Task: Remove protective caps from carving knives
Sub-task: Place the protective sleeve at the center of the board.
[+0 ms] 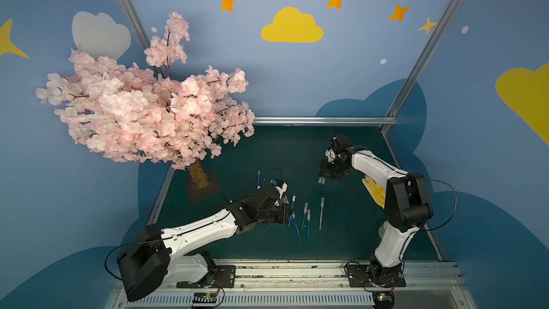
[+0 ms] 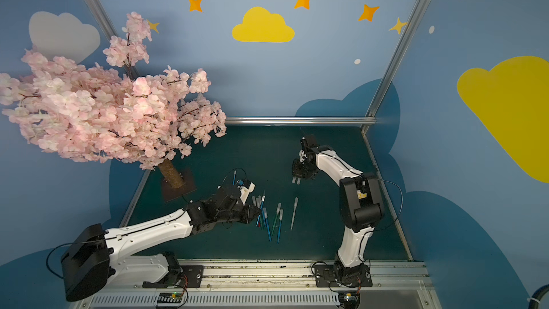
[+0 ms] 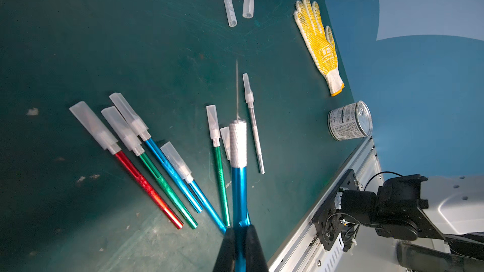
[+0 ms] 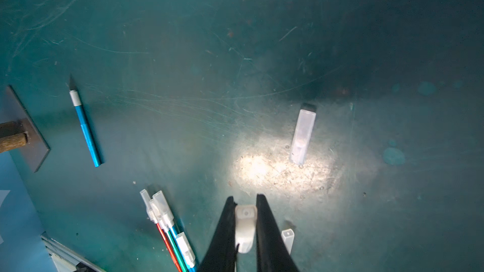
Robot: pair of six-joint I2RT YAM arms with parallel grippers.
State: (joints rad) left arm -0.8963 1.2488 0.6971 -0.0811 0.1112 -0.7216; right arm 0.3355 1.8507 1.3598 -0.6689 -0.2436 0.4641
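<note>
My left gripper (image 3: 239,231) is shut on the blue handle of a carving knife (image 3: 239,192); its thin bare blade points away from the fingers. Several capped knives lie fanned beside it on the green mat: red (image 3: 146,184), green (image 3: 167,187), blue (image 3: 170,168), and a whitish one (image 3: 255,137). Further back, my right gripper (image 4: 245,200) is shut on a translucent protective cap (image 4: 245,221) just above the mat. Two loose caps (image 4: 302,134) (image 4: 287,239) lie close to it. An uncapped blue knife (image 4: 85,126) lies alone near the tree base. Both top views show the grippers (image 1: 289,214) (image 1: 322,179) well apart.
An artificial pink blossom tree (image 1: 142,108) on a dark plate (image 1: 205,187) fills the back left. A yellow dotted glove (image 3: 318,43) and a small tin can (image 3: 349,121) sit at the mat's right edge, near the right arm. A metal rail (image 1: 282,271) runs along the front.
</note>
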